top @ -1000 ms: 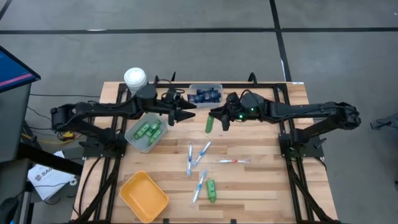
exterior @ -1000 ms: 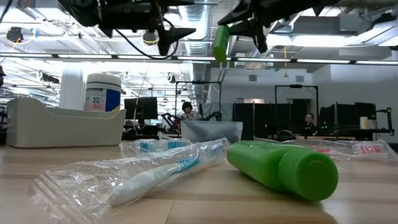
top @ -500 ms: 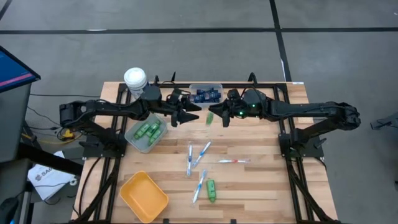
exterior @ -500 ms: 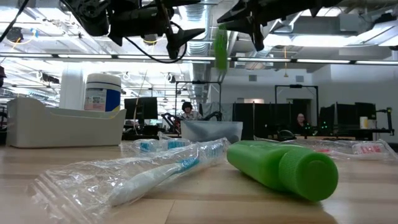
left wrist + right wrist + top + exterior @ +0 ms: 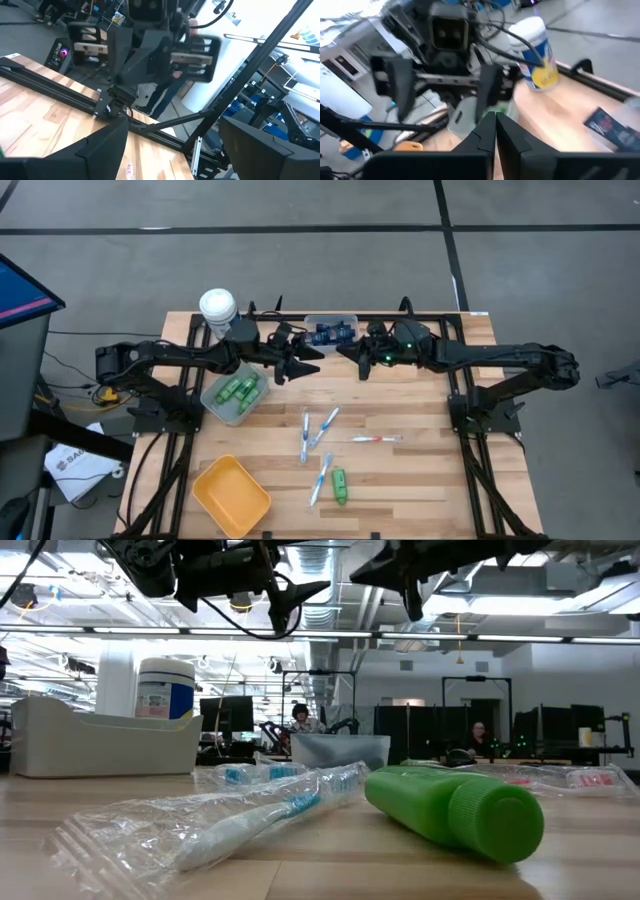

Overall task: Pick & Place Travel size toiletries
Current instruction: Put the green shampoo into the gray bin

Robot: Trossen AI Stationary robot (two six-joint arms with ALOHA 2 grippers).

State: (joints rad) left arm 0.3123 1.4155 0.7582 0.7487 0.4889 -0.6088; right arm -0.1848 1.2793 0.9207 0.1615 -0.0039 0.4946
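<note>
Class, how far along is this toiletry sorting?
Done: green bottles lie in the grey bin, navy tubes in the clear bin. In hand: nothing visible; the open left gripper faces the shut right gripper. Left: three white-blue toothbrushes, the red-and-white toothbrush and two green bottles on the table.

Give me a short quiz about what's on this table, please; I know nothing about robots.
1. True or false: the yellow bin holds several green bottles.
2. The clear bin at the far edge holds: A) toothbrushes B) dark navy tubes C) nothing.
3. How many red-and-white toothbrushes are there?

Key:
1. False; they lie in the grey bin.
2. B.
3. One.
</note>
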